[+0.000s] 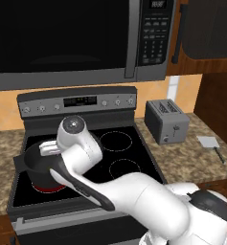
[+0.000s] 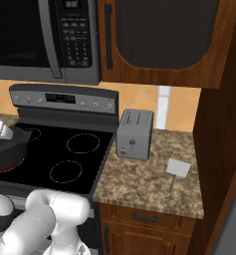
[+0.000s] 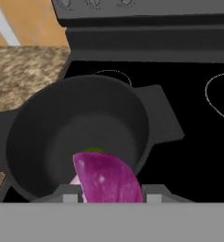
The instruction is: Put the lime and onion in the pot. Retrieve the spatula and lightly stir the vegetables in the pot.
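I see gripper (image 3: pixel 111 198) jaws clamped on onion (image 3: pixel 108 178) above pot (image 3: pixel 33 123); lime (image 3: pixel 93 150) inside pot; spatula (image 2: pixel 177 169) on counter (image 2: pixel 139 174) beside toaster (image 2: pixel 135 133)

From my base views the arm (image 1: pixel 134 196) reaches forward and left, bent at the elbow, wrist turned downward, and in the hand view the gripper (image 3: pixel 111 194) points down with its fingers closed on the onion (image 3: pixel 108 178) between them.
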